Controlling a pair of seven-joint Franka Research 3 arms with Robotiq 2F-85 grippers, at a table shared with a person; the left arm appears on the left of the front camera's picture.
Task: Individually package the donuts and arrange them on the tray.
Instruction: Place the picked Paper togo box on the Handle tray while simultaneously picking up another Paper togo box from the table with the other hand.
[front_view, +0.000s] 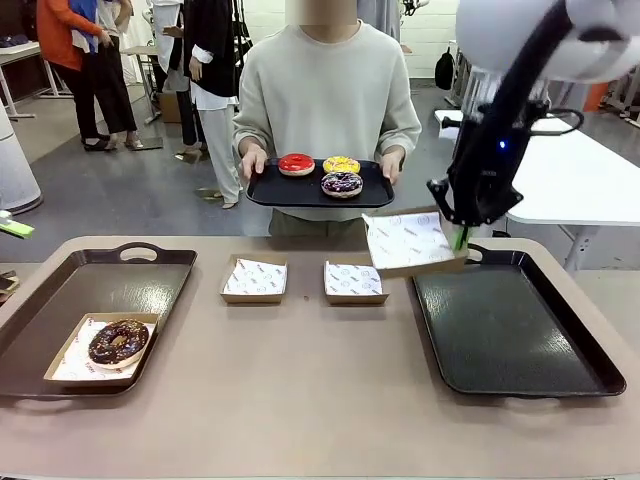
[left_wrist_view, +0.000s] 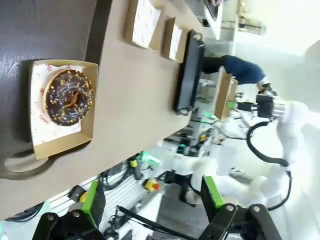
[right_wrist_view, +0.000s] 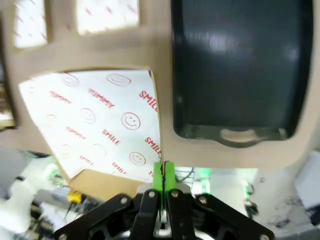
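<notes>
Three donuts unboxed: red donut (front_view: 296, 164), yellow donut (front_view: 341, 164), purple donut (front_view: 342, 184). All sit on carried tray (front_view: 265, 190) in person's hands (front_view: 252, 160), beyond table (front_view: 300, 400) far edge, off empty tray's (front_view: 510, 330) far-left. Choc donut (front_view: 118, 343) already boxed on left tray (front_view: 120, 285), across table from empty tray.

R pincer (front_view: 458, 238) pressed together on rim of lined box (front_view: 410, 242), airborne over empty tray's far-left corner. Wrist cam: pads nip one wall nr a corner. Box body sticks out fwd and to one side, liner up, slight tilt.

Key relation: box hangs on table-centre side of pincer, same side as carried tray; purple donut nearest it. R arm far nearer than L.

L pincer (left_wrist_view: 152, 200) spread, nothing in it, over by left tray, well apart from empty tray.

Near spare box (front_view: 354, 281) just left of empty tray, far spare box (front_view: 254, 279) further left.

Guess: nxt = offer box to person for a donut, then down onto empty tray. Risk: one-edge pinch, may sag w/ load.
</notes>
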